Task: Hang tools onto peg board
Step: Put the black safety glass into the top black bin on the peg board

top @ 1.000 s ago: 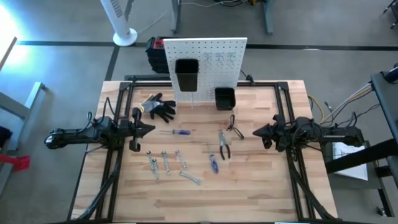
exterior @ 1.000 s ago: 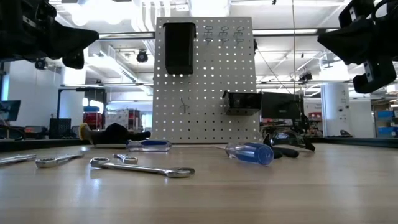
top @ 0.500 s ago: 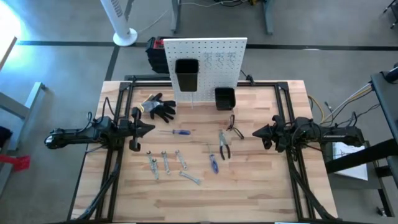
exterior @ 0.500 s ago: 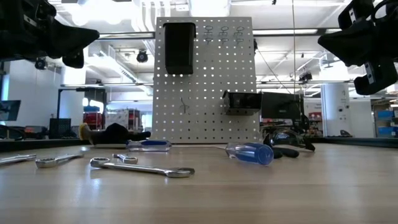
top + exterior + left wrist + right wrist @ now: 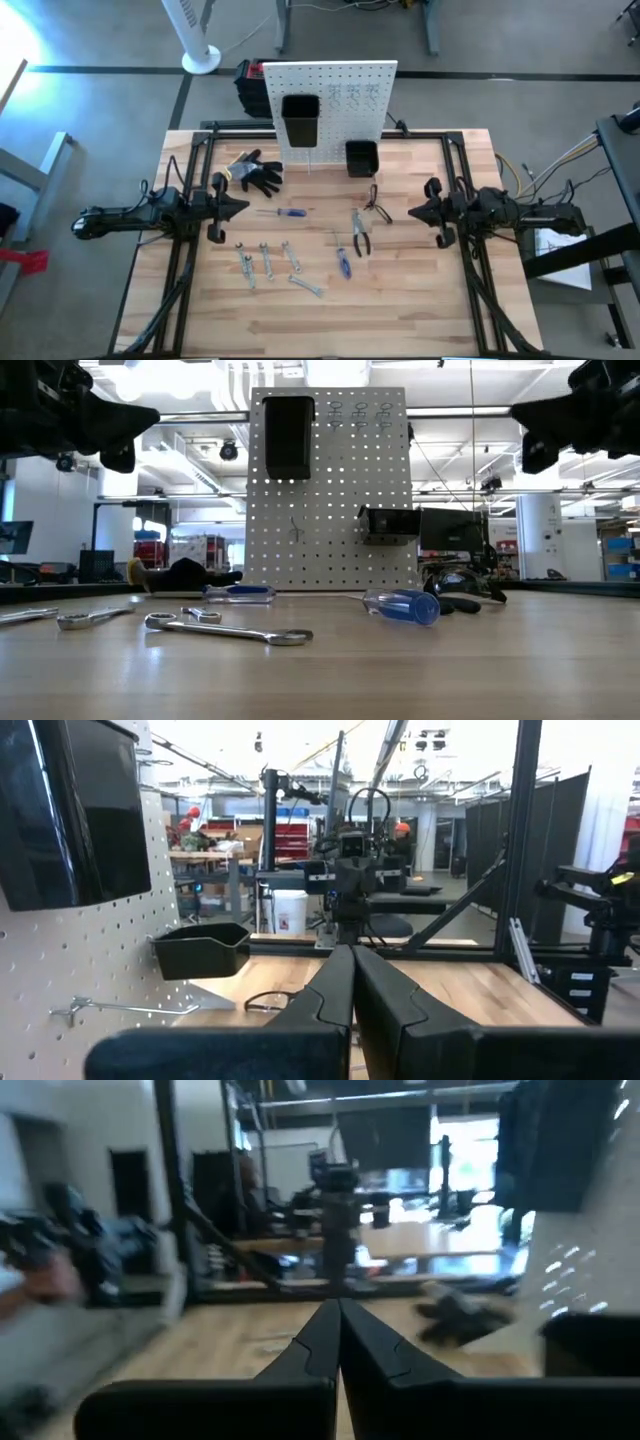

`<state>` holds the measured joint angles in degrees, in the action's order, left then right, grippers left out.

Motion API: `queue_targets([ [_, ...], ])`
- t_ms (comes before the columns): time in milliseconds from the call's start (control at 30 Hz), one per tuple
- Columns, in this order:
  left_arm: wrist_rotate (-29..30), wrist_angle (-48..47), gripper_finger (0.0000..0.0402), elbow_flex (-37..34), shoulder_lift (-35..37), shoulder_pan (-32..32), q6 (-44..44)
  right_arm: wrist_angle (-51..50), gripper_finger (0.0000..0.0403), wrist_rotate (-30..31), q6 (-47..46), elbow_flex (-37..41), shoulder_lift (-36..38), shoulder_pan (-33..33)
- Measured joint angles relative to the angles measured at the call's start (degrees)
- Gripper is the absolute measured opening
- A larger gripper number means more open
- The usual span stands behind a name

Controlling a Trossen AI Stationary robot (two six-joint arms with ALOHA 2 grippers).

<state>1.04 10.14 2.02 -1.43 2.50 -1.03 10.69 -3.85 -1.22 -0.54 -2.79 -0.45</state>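
The tools (image 5: 300,250) lie loose mid-surface (image 5: 400,310), in front of the upright peg board (image 5: 330,85) with its 2 bins (image 5: 300,118). Left tool (image 5: 243,208) and right tool (image 5: 412,213) hover at opposite sides above the surface, both fully closed, empty.

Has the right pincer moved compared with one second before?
Yes. The right pincer turned about its own axis, staying level with the pliers; it is shut.
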Motion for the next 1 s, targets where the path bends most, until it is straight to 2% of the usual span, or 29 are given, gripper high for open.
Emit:
queue_targets([
  [167,0.6,0.1,0.0000,0.0,0.0,0.0,-1.5,0.2,0.0000,1.0,20.0,0.0,0.0,0.0],
  [300,1.5,1.0,0.0000,0.0,0.0,0.0,-3.0,1.4,0.0000,1.0,42.2,0.0,0.0,0.0],
  [400,1.5,2.5,0.0000,0.0,0.0,0.0,-3.7,1.6,0.0000,1.0,55.7,0.0,0.0,0.0],
  [500,1.5,2.6,0.0000,0.0,0.0,0.0,-5.6,1.6,0.0000,0.9,65.3,0.0,0.0,0.0],
  [567,1.6,2.7,0.0000,0.0,0.0,0.0,-6.9,1.6,0.0000,-1.3,68.3,0.0,-0.1,0.0],
  [600,1.6,2.6,0.0000,0.0,0.0,0.0,-7.4,1.5,0.0000,-3.9,66.5,0.0,-0.2,0.1],
  [667,1.7,2.7,0.0000,0.0,0.0,0.0,-8.4,1.3,0.0000,-10.7,56.8,0.0,-0.5,0.1],
  [800,2.6,3.8,0.0000,0.0,0.0,0.1,-12.7,7.5,0.0000,-20.4,25.0,0.0,-1.5,0.1],
  [867,0.8,4.8,0.0000,0.0,-0.4,0.0,-13.9,13.9,0.0000,-18.9,8.3,0.0,-1.6,0.0],
  [933,0.0,5.3,0.0000,0.0,-1.3,0.0,-14.4,18.4,0.0000,-13.1,-7.1,0.0,-1.6,0.0],
  [1000,0.9,6.1,0.0000,0.0,-2.7,0.0,-14.3,20.1,0.0000,-7.5,-18.6,0.0,-1.5,0.0],
])
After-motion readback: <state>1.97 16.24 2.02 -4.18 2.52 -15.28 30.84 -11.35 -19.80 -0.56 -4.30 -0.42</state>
